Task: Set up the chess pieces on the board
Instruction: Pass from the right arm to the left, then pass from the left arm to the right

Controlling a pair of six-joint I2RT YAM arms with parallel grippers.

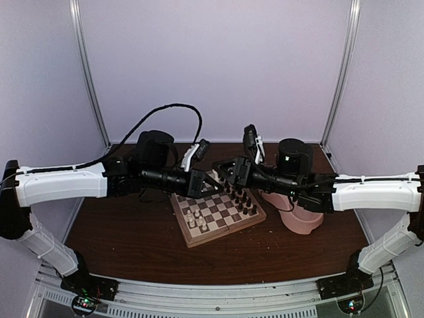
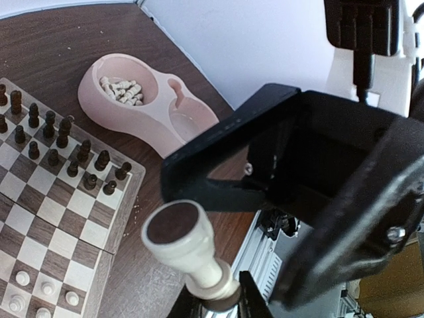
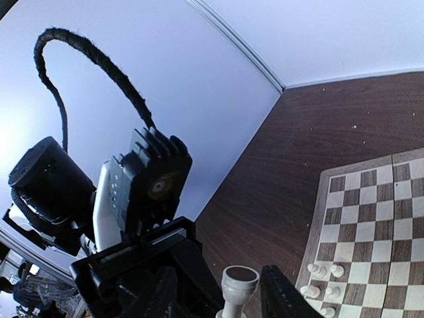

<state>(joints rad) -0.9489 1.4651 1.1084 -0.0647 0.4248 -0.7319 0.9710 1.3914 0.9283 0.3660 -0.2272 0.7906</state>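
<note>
Both arms were observed meeting above the far part of the board (image 1: 222, 216), which lay on the brown table (image 1: 132, 238). The left gripper (image 2: 220, 306) was found clamped on the narrow end of one white piece (image 2: 189, 246). This piece was held tilted in the air, with its dark round base turned toward the left wrist camera. The right gripper (image 3: 228, 295) was seen with its jaws parted on either side of the same piece, a slim gap showing at each side.

A few white pieces (image 1: 196, 220) were noted standing on the near left squares of the board. Two rows of dark pieces (image 1: 244, 199) were noted along its right side. A pink bowl (image 1: 303, 220) was recorded on the table just right of the board. A heap of white pieces (image 2: 122, 91) was seen lying in one of its two hollows.
</note>
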